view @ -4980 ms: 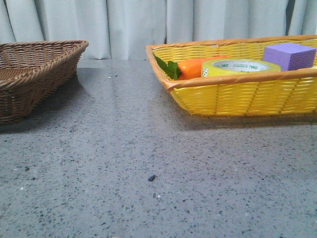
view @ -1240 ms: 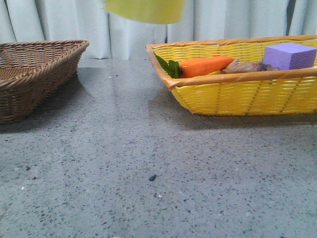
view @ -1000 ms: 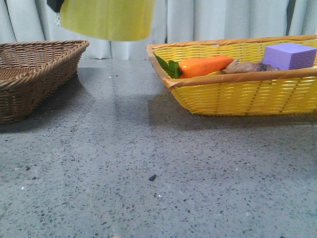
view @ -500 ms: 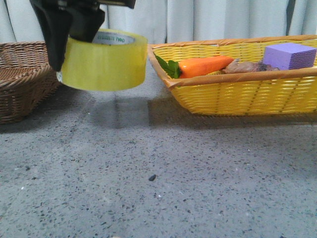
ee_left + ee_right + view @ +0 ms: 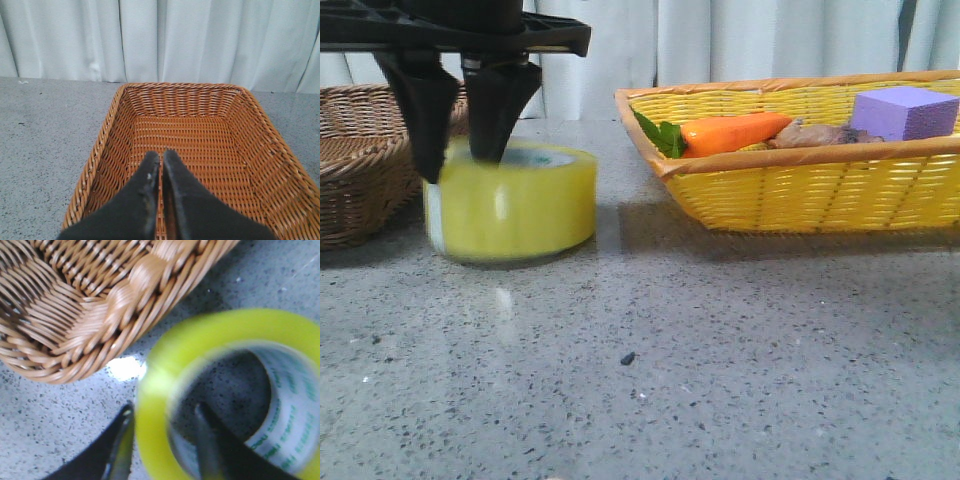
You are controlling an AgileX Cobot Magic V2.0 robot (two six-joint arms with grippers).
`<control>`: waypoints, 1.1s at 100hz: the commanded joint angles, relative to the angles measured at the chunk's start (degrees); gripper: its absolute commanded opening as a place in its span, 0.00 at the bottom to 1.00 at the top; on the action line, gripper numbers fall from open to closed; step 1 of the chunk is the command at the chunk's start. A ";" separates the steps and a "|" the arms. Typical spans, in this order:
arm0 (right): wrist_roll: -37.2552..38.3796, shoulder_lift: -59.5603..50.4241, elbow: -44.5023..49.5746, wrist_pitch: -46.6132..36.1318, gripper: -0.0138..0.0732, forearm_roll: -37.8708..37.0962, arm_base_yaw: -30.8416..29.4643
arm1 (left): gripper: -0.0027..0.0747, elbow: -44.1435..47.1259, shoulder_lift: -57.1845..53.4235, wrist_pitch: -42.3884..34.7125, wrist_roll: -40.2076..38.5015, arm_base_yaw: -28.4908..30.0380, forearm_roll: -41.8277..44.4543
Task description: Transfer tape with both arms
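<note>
1. The tape (image 5: 510, 203), airborne half a second ago, is now resting on the worktop (image 5: 720, 350) beside the brown basket (image 5: 360, 160).
2. The right tool (image 5: 460, 150) is still pinching its wall.
3. The left tool (image 5: 161, 165) is waiting closed, empty.

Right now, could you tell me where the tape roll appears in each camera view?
Front view: the tape stands on the table, left of centre, beside the brown wicker basket.
Left wrist view: not in it; only that basket.
Right wrist view: it fills the lower right of the frame, the basket behind.
</note>
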 commanded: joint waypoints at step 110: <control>0.33 -38.98 -1.75 1.32 0.07 -19.13 -0.12 | 0.56 -26.98 23.04 17.76 2.92 -33.63 -0.09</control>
